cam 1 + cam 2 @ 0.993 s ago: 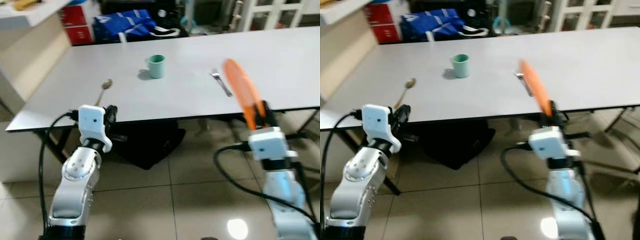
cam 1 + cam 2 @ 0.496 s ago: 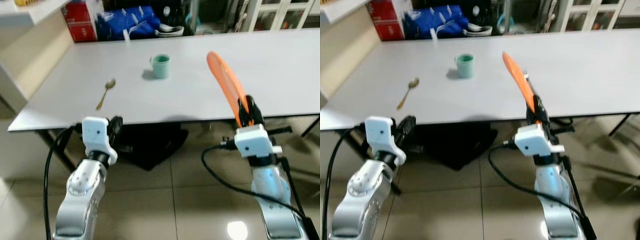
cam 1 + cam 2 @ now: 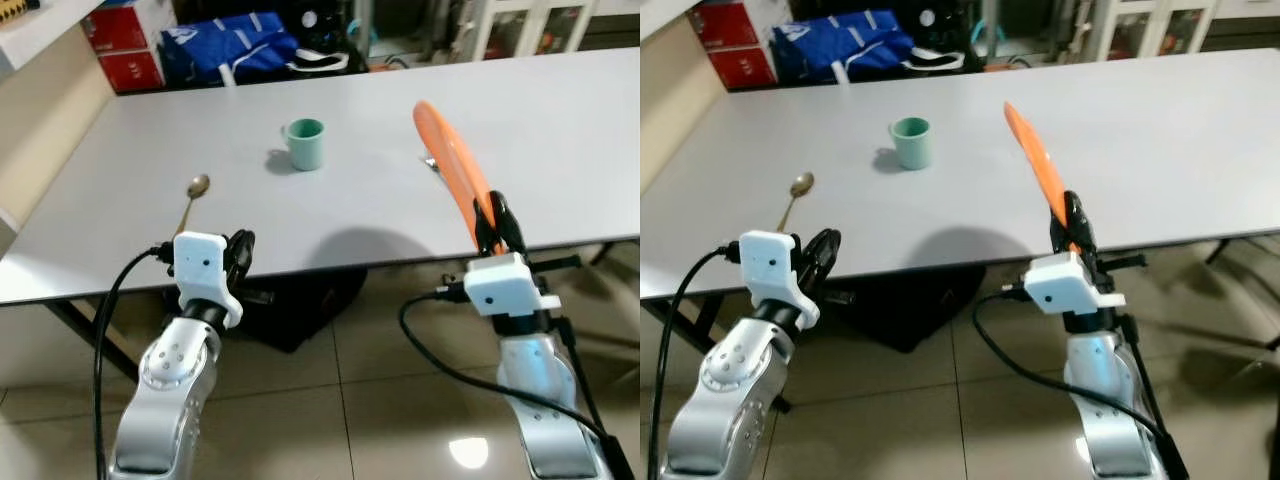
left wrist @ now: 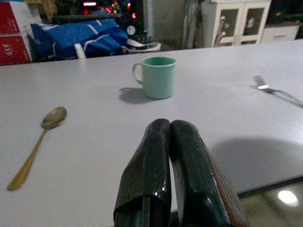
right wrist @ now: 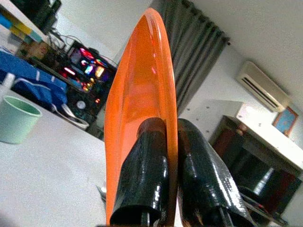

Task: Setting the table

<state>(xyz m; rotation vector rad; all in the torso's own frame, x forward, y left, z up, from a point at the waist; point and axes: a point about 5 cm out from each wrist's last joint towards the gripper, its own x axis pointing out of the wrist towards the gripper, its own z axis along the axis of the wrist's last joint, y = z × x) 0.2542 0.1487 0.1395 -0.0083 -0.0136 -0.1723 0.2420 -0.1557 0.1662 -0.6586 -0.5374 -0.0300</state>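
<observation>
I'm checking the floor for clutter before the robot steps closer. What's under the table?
Under the table, between the arms, a black bag-like heap lies on the tiled floor, beside dark table legs. The tabletop covers whatever lies further back.

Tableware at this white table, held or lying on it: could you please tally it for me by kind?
Green mugs: 1, green ceramic mug on the white table
Gold spoons: 1, gold metal spoon
Silver forks: 1, silver metal fork
Orange plates: 1, orange plastic plate, held on edge in the right gripper
Total: 4
</observation>
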